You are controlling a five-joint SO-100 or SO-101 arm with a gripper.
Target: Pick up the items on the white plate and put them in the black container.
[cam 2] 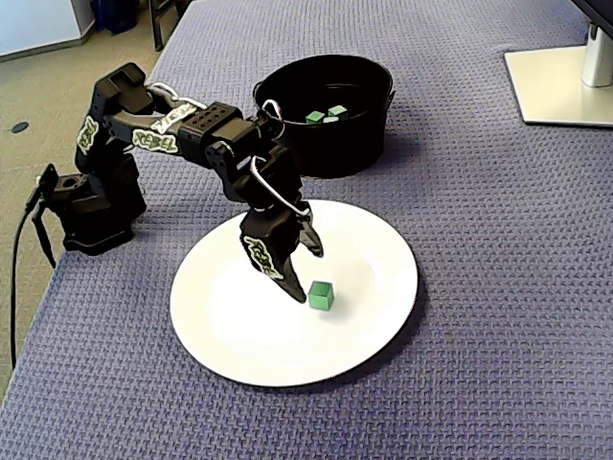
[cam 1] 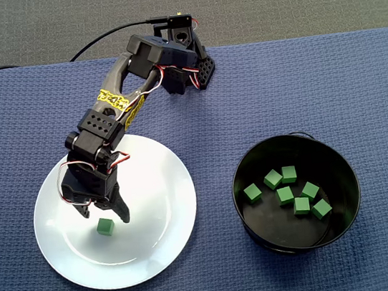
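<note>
Both fixed views: end effector (cam 1: pixel 105 214) fingers apart over the white plate (cam 1: pixel 154 194). One green cube (cam 1: pixel 105 227) sits just past the tips near plate centre, ungripped, with bare plate all round out to the rim. Black container (cam 1: pixel 347 203) stands beside the plate on the table (cam 1: pixel 316 85), not touching it, seven cubes (cam 1: pixel 285 195) inside.

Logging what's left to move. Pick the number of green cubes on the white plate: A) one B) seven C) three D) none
A: a single cube lies on the plate, just off the open gripper; the other cubes sit in the container.
</note>
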